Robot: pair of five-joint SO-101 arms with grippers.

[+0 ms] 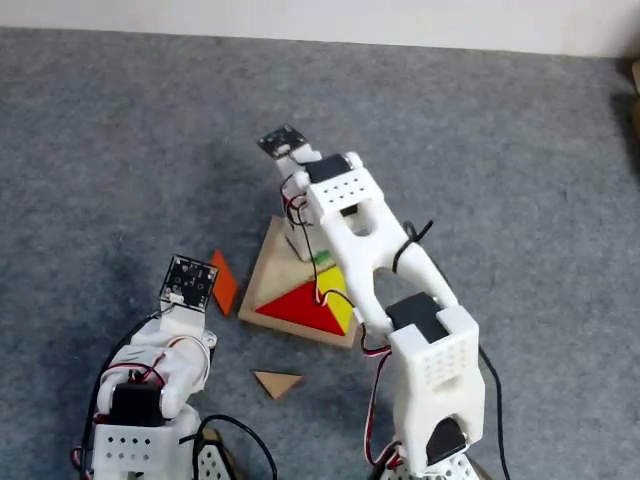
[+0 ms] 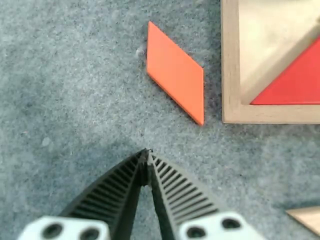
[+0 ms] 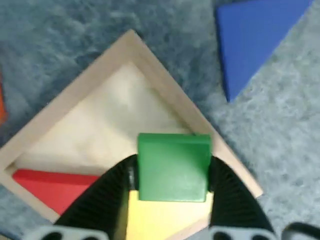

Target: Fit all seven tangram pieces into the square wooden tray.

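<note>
The square wooden tray (image 1: 262, 268) is lying at an angle on the grey carpeted surface (image 1: 120, 150), part of its pale floor showing bare. The large red triangle (image 1: 300, 305) is sitting flat inside it along one side, with a yellow piece (image 1: 343, 303) lying beside it at a corner. A big blue triangle (image 3: 255, 35) is waiting on the surface just outside the rim. The orange parallelogram (image 2: 176, 72) is lying just beside the tray's outer edge, and the left end effector (image 2: 146, 160) is hovering near it, closed to a point and carrying nothing. The right end effector (image 3: 171, 167) is clamping the small green square (image 3: 173, 150) by two opposite edges over the tray, where the yellow piece meets the rim; whether it is touching down I cannot tell. A small plain wooden triangle (image 1: 277, 382) is lying apart from the tray. Seating the square is probably the step in hand: it is calling for keeping the piece level, squaring its edges to rim and yellow piece, lowering straight, and opening only once it is resting flat
</note>
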